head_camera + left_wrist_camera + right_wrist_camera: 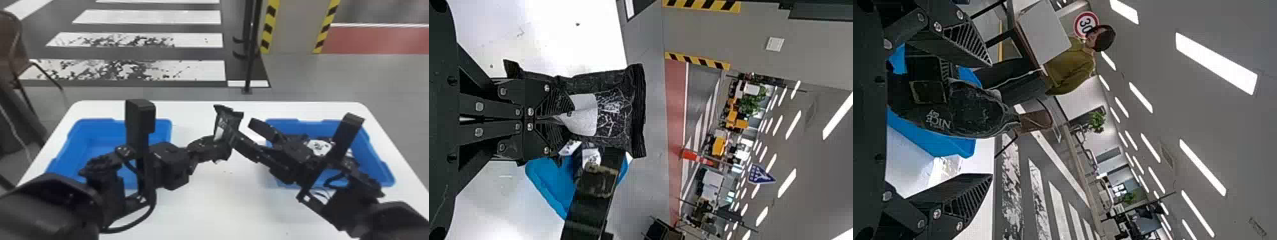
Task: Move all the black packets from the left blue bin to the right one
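Head view — black packet [234, 118], white-marked, crinkled

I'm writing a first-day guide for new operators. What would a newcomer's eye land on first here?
Probably the black packet, held up between the bins in the shut left end effector. Right beside it, the right end effector gapes open. Next come the bright left blue bin and right blue bin, on opposite sides of the white table.

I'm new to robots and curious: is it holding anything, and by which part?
Yes: the left gripper holds a black packet by its lower part, away from its far end.
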Robot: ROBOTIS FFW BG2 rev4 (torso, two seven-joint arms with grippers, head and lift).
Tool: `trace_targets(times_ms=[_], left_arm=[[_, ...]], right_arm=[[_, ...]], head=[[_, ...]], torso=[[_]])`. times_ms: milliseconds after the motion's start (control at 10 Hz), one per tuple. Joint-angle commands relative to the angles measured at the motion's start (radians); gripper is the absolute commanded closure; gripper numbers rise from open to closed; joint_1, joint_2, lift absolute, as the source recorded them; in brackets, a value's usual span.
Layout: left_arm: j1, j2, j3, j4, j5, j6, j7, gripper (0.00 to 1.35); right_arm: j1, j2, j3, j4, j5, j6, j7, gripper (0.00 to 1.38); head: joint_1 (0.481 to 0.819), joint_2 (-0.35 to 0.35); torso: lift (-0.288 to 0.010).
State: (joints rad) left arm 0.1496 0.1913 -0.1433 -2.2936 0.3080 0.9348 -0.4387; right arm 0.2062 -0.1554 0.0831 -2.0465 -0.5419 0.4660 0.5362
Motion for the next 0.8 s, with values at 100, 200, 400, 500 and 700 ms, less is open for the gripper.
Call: trace_targets(times_ms=[100, 200, 400, 500, 700], left_arm=[[-0.010, 0.002, -0.028, 0.000, 0.027, -0.002, 0.000, 1.21], [-0.010, 0.002, -0.030, 0.000, 0.029, 0.005, 0.000, 1.21], [-0.010, 0.002, -0.028, 0.000, 0.029, 0.008, 0.000, 1.21], [-0.010, 0.002, -0.024, 0.000, 0.031, 0.005, 0.000, 1.21], [-0.002, -0.001, -0.012, 0.000, 0.031, -0.019, 0.003, 1.21]], right_arm=[[-0.034, -0.001, 0.025, 0.040, -0.028, -0.010, -0.016, 0.26], [-0.042, -0.001, 0.031, 0.043, -0.036, -0.007, -0.018, 0.41], [-0.044, -0.001, 0.035, 0.050, -0.032, -0.034, -0.021, 1.30], [-0.044, -0.001, 0.035, 0.050, -0.036, -0.034, -0.021, 1.28], [-0.039, -0.001, 0.037, 0.052, -0.068, -0.037, -0.019, 1.28]], head=[[0.695, -0.019], [0.695, -0.025], [0.695, -0.023], [0.695, -0.024], [0.695, -0.022]], torso=[[-0.140], [-0.140], [-0.140], [-0.140], [-0.140]])
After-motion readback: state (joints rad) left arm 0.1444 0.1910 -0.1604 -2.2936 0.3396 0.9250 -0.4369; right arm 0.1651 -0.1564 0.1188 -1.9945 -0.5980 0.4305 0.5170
